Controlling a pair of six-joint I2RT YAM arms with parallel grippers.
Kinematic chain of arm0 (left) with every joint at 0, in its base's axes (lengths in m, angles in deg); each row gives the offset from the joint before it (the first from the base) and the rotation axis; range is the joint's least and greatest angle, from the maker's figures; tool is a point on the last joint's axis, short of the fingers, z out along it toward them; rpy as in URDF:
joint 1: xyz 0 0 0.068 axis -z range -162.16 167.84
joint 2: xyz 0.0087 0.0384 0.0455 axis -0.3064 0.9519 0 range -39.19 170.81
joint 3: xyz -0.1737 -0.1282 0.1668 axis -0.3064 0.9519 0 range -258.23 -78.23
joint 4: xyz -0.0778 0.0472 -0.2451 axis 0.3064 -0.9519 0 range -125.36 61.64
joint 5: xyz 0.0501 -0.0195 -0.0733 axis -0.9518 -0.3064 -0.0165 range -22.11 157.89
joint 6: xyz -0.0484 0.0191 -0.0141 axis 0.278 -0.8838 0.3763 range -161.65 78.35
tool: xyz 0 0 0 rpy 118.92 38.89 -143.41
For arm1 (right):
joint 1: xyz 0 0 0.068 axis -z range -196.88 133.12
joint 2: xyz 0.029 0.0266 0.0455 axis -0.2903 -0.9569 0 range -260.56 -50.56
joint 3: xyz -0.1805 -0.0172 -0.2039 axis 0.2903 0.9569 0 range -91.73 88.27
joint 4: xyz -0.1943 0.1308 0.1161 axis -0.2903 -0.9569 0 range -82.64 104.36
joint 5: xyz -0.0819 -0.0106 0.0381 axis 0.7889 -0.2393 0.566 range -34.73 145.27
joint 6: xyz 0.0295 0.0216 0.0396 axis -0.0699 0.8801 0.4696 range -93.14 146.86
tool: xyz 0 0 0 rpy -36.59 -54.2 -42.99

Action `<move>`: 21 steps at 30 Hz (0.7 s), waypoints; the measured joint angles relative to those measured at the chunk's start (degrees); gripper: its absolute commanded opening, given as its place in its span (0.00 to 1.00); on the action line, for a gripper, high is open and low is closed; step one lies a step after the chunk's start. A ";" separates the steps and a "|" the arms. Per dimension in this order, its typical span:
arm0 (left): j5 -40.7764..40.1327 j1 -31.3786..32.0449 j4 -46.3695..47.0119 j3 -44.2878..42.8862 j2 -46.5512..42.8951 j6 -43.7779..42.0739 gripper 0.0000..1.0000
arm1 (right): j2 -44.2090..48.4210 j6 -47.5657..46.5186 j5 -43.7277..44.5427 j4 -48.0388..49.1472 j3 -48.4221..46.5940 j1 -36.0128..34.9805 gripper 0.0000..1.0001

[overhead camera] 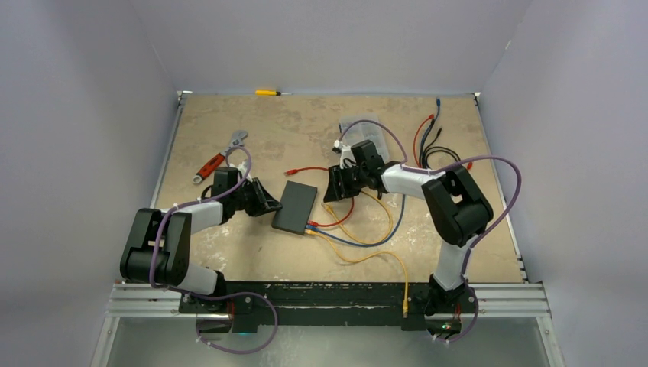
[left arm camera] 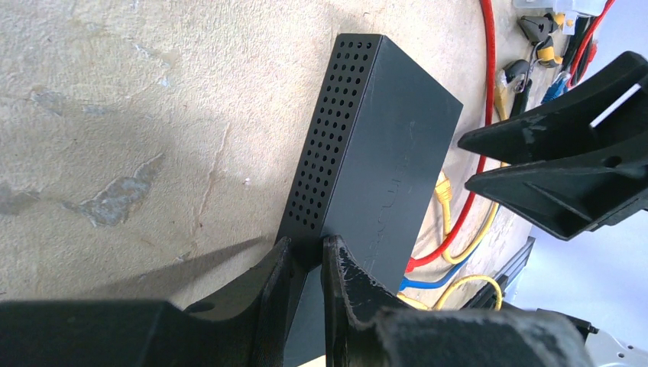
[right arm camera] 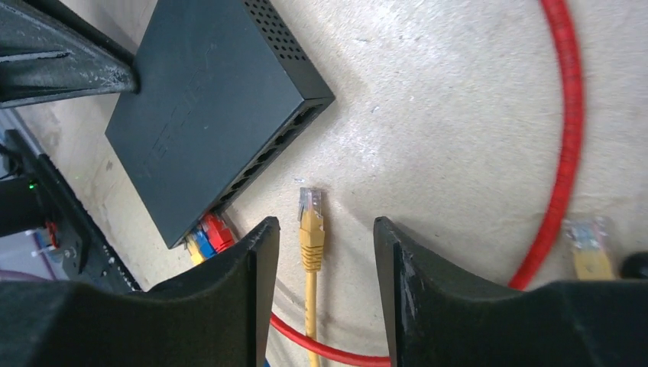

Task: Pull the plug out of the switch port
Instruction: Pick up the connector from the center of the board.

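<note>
Left fingers (left arm camera: pixel 348 298) pinching switch's edge; right fingers (right arm camera: pixel 244 290) spread over loose yellow plug (right arm camera: pixel 310 222); if hold slips, plugged cables (right arm camera: pixel 216 232) may drag switch.

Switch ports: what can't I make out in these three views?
- Right wrist: the right gripper's finger covers part of the cables from the plugs seated in the switch.
- Top: ports too small to read.
- Left wrist: the port side is turned away; the left gripper hides the pinched edge.
</note>
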 measured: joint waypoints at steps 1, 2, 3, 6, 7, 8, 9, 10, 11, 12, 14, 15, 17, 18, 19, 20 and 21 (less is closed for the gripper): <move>0.02 0.00 0.02 0.00 0.02 0.00 0.14 | 0.68 -0.17 1.25 -0.35 0.00 -0.15 0.54; 0.04 0.00 0.02 0.00 0.02 0.00 0.14 | 1.22 -0.31 2.14 -0.70 0.00 -0.37 0.55; 0.07 -0.02 0.02 0.00 0.02 0.00 0.14 | 1.84 -0.57 3.52 -1.18 0.00 -0.59 0.55; 0.22 -0.09 0.11 0.00 0.13 0.00 0.14 | 3.43 -1.40 7.34 -3.17 0.00 -1.60 0.55; 0.31 -0.15 0.17 0.00 0.20 0.00 0.14 | 3.72 -1.62 8.41 -3.89 0.00 -2.10 0.55; 0.37 -0.20 0.22 0.00 0.26 0.02 0.14 | 3.80 -1.84 9.55 -4.48 0.00 -2.69 0.54; 0.52 -0.22 0.28 0.00 0.37 0.00 0.14 | 3.80 -2.03 10.71 -5.05 0.00 -3.32 0.54; 0.66 -0.28 0.33 0.00 0.42 0.00 0.14 | 3.80 -2.23 11.67 -5.88 0.04 -3.93 0.54; 0.72 -0.31 0.37 0.00 0.48 0.00 0.14 | 3.80 -2.38 12.44 -6.45 0.13 -4.50 0.54; 0.76 -0.31 0.42 0.00 0.55 0.02 0.14 | 3.80 -2.49 13.60 -7.19 0.20 -5.25 0.53; 0.87 -0.31 0.48 0.00 0.63 0.00 0.14 | 3.85 -2.64 15.45 -7.67 0.24 -6.84 0.51; 0.92 -0.33 0.50 0.00 0.68 0.02 0.14 | 3.87 -2.67 16.37 -7.74 0.22 -7.63 0.48; 0.94 -0.35 0.52 0.00 0.68 0.02 0.14 | 3.87 -2.67 17.81 -7.91 0.17 -8.79 0.44; 0.96 -0.37 0.52 0.00 0.70 0.02 0.14 | 3.87 -2.62 18.73 -8.22 0.00 -9.49 0.43; 0.98 -0.37 0.52 0.00 0.70 0.00 0.14 | 3.87 -2.64 19.43 -8.44 -0.07 -9.90 0.41; 1.03 -0.37 0.55 0.00 0.72 0.02 0.14 | 3.87 -2.64 20.22 -8.90 -0.22 -10.45 0.40; 1.05 -0.37 0.57 0.00 0.72 0.00 0.14 | 3.85 -2.60 21.27 -9.33 -0.44 -10.95 0.39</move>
